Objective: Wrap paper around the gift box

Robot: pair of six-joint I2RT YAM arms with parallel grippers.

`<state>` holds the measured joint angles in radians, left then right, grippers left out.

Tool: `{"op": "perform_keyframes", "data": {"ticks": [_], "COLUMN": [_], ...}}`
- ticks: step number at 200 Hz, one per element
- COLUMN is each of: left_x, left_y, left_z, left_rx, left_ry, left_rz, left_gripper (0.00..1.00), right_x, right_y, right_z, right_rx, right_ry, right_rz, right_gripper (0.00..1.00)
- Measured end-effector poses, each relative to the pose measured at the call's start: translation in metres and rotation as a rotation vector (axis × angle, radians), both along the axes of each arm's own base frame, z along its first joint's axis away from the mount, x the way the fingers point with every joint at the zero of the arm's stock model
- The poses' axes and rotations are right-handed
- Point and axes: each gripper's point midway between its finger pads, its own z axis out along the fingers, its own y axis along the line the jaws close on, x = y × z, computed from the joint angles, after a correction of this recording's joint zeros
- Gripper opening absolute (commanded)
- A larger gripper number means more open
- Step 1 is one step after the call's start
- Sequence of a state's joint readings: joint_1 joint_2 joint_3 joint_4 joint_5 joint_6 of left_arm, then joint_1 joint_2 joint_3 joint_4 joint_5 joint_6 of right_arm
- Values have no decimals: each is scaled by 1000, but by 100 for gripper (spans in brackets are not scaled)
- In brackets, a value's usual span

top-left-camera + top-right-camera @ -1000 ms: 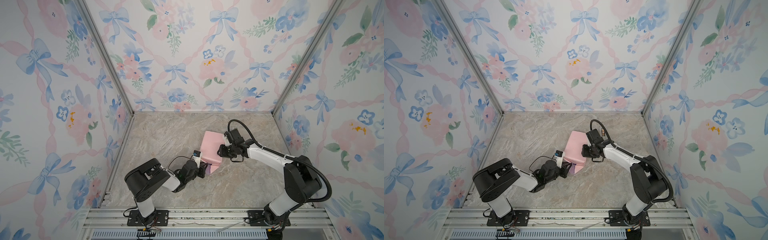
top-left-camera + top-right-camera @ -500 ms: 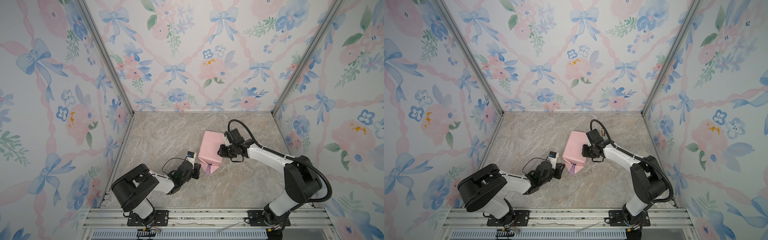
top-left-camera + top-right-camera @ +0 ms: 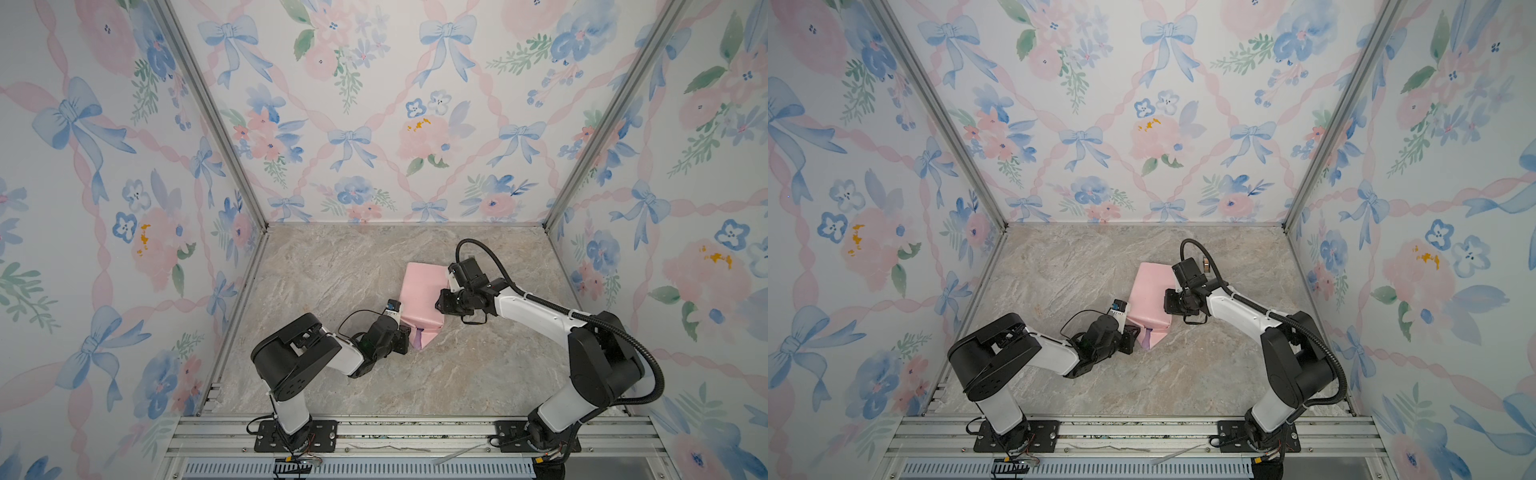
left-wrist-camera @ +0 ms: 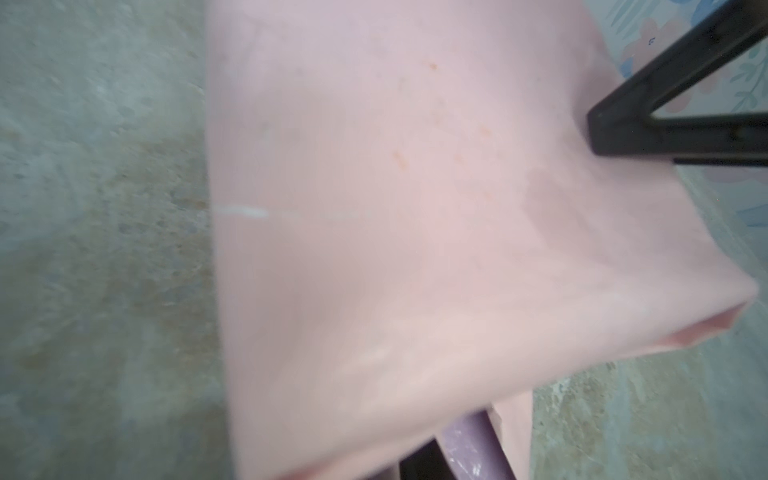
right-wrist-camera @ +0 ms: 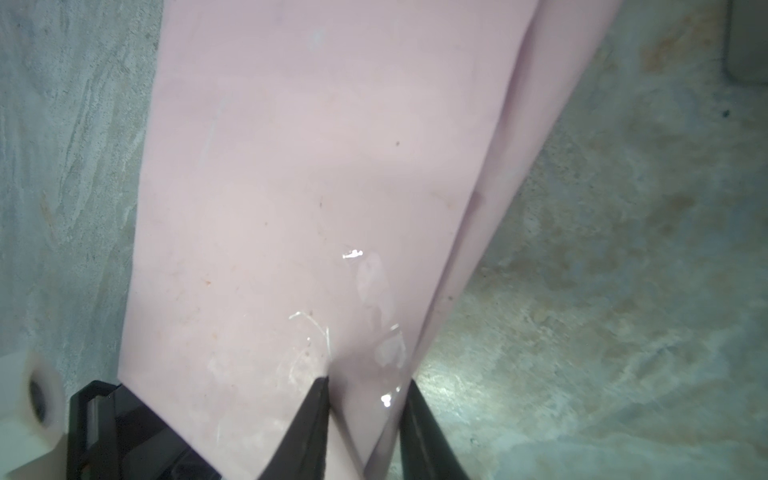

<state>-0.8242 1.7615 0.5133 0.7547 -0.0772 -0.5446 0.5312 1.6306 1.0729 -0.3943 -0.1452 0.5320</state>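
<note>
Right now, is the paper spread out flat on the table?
No, in both top views the paper is folded up into a compact pink bundle on the marble table.

left gripper [image 3: 406, 334] backed off toward lower left of frame, then returned to lower end of paper [image 3: 419, 291].

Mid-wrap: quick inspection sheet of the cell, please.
Surface: marble-look tabletop.
Job's things: paper folded pink side out, purple flap at near end; gift box not visible.
Clutter: small beige item behind right arm, mostly hidden.
End effectors: left end effector at the purple flap; right end effector straddles a paper fold; grip unclear on both.
Cables: black hose loops over right arm; thin cable by left wrist.
Surroundings: floral walls, metal front rail.
</note>
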Motion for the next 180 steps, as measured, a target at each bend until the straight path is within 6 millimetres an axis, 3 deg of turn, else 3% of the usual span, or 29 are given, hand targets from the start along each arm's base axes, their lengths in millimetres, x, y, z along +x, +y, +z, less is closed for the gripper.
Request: {"op": "perform_keyframes", "data": {"ticks": [74, 139, 180], "left_x": [13, 14, 14], "left_y": [-15, -20, -22], "left_z": [1, 3, 3], "left_rx": [-28, -49, -55], "left_ry": [-30, -44, -43], "left_rz": [-8, -21, -29], "left_gripper": [22, 24, 26], "right_x": [5, 2, -1], "right_y": [-5, -5, -5], "right_z": [1, 0, -2], "right_rx": [-20, -10, -9], "right_ry": [-28, -25, -9], "right_rz": [-21, -28, -27], "right_gripper": [29, 35, 51]}}
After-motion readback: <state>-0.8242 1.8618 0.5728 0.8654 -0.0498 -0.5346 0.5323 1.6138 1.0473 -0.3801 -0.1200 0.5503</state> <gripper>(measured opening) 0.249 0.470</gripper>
